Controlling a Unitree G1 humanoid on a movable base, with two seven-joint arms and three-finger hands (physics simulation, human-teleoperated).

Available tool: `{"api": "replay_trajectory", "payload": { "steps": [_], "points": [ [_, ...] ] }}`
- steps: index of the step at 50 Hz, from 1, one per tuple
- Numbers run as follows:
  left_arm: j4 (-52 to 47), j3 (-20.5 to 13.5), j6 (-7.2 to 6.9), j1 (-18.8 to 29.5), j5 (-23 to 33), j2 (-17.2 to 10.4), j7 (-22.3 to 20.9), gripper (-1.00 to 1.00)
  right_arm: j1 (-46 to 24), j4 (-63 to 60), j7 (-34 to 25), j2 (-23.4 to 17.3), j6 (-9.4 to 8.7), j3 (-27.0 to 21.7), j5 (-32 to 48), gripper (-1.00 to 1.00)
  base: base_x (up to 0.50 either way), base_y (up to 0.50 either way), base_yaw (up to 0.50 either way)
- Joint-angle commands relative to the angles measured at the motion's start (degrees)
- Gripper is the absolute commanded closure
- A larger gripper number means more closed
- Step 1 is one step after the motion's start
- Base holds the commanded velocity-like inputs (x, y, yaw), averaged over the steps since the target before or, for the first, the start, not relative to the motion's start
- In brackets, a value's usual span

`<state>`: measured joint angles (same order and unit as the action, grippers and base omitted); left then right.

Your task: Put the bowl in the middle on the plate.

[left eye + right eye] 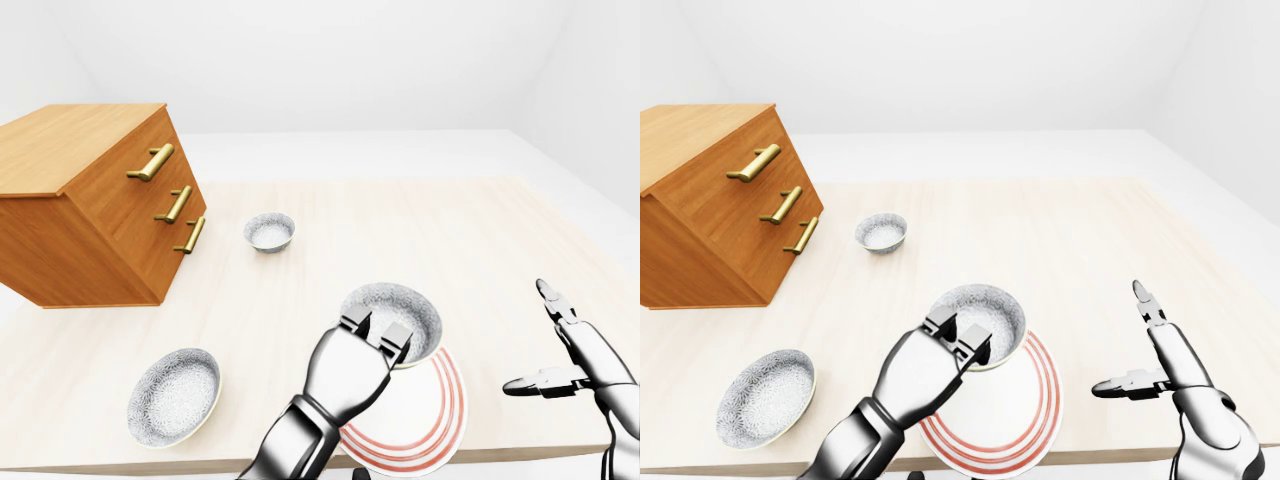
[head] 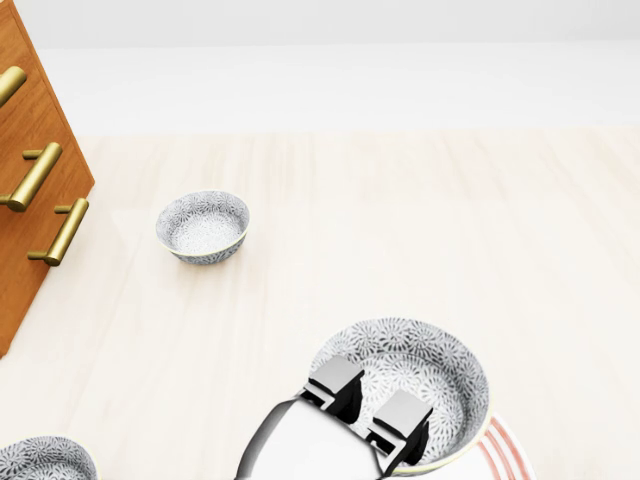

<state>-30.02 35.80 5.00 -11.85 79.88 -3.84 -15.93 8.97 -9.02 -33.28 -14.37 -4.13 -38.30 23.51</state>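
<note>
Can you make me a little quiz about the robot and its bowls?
1. True or false: the plate has blue rings.
2. Fill in: the wooden drawer chest shows ___ brass handles.
3. What do the fingers of the left hand grip? A the middle bowl; B a spoon; C a cup.

Key: 1 false, the rings are red. 2 three. 3 A.

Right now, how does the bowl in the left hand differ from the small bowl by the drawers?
The held bowl has its rim pinched by fingers of the left hand; the small bowl stands free. The held bowl looks larger. It overlaps the plate edge; the small bowl sits far from it. Both are upright, empty, grey-patterned.
</note>
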Motion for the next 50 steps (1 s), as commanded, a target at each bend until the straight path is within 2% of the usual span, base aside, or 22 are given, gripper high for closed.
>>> {"api": "replay_trajectory", "payload": {
  "steps": [1, 9, 18, 38, 50],
  "points": [
    [-3.2, 4.1, 0.0, -2.9, 3.3, -2.7, 3.1, 1.0, 0.1, -0.2, -0.1, 0.0, -0.17, 0.0, 0.0, -1.0, 0.0, 0.0, 0.0],
    [-2.7, 5.1, 0.0, -3.7, 3.4, -4.1, 4.4, 1.0, 0.0, 0.2, 0.1, -0.1, 0.08, 0.1, 0.0, -1.0, 0.0, 0.0, 0.0],
    [-2.3, 4.8, 0.0, -3.7, 2.7, -4.7, 2.9, 1.0, -0.1, 0.6, 0.3, -0.2, 0.17, 0.2, 0.1, -1.0, 0.0, 0.0, 0.0],
    [2.1, 7.7, 0.0, -5.7, 4.2, -6.7, 6.7, 1.0, 0.1, 0.0, 0.2, 0.0, 0.18, 0.1, 0.2, -1.0, 0.0, 0.0, 0.0],
    [3.4, 7.9, 0.0, -5.6, 4.5, -6.9, 7.6, 1.0, 0.0, 0.6, 0.3, -0.1, 0.42, 0.1, 0.1, -1.0, 0.0, 0.0, 0.0]
  ]
}}
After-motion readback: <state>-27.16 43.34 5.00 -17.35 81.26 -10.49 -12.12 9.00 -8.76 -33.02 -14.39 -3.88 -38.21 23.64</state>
